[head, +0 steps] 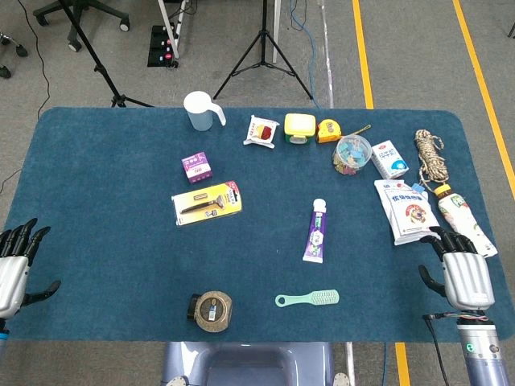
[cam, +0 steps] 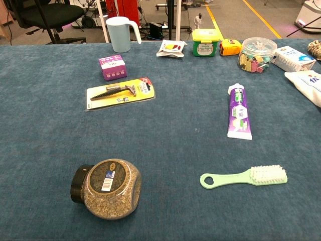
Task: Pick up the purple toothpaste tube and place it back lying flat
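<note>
Purple toothpaste tube (head: 316,232) lies flat, right of centre on the blue table (head: 105,265), cap twd far edge. Green brush (head: 308,299) just nearer, jar (head: 212,311) at near edge. Left hand (head: 16,265) & right hand (head: 465,273) at near corners, fingers spread, holding nothing.

Illumination is bright, even and diffuse, apparently from overhead. Shadows are short and soft. Both views are sharp across the table (head: 96,161), without motion blur. The head view shows slight barrel curvature at the table edges. Glare is negligible.
</note>
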Action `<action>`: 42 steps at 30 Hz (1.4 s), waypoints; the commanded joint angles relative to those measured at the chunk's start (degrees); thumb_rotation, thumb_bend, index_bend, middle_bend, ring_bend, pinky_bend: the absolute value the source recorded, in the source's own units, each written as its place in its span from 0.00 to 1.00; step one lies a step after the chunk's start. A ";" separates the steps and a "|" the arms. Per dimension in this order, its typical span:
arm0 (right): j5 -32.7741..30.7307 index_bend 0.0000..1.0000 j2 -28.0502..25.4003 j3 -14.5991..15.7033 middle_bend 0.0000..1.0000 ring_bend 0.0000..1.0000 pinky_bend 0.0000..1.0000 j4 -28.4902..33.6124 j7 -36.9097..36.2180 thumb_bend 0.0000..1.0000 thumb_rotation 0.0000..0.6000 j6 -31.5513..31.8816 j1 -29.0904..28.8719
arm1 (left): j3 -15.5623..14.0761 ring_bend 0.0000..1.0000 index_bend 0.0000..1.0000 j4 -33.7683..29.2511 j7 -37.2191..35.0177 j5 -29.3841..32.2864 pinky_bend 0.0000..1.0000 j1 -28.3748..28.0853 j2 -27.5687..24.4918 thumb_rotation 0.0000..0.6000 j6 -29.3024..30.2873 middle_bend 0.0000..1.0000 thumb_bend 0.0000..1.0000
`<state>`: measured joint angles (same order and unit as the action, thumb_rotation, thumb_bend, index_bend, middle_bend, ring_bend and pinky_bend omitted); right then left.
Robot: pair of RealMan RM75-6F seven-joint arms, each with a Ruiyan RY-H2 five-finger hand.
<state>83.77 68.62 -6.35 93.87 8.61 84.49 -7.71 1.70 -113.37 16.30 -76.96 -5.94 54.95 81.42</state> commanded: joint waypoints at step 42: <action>2.95 0.16 -7.80 -1.37 0.21 0.24 0.26 8.53 -14.37 0.33 1.00 -23.32 -15.47 | 2.67 0.01 0.09 -2.33 -0.05 -0.60 0.01 -4.19 -3.35 1.00 -3.14 0.02 0.18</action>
<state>87.35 60.68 -7.07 102.73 -6.04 64.24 -20.96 4.25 -115.60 16.29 -77.64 -9.98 51.73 78.42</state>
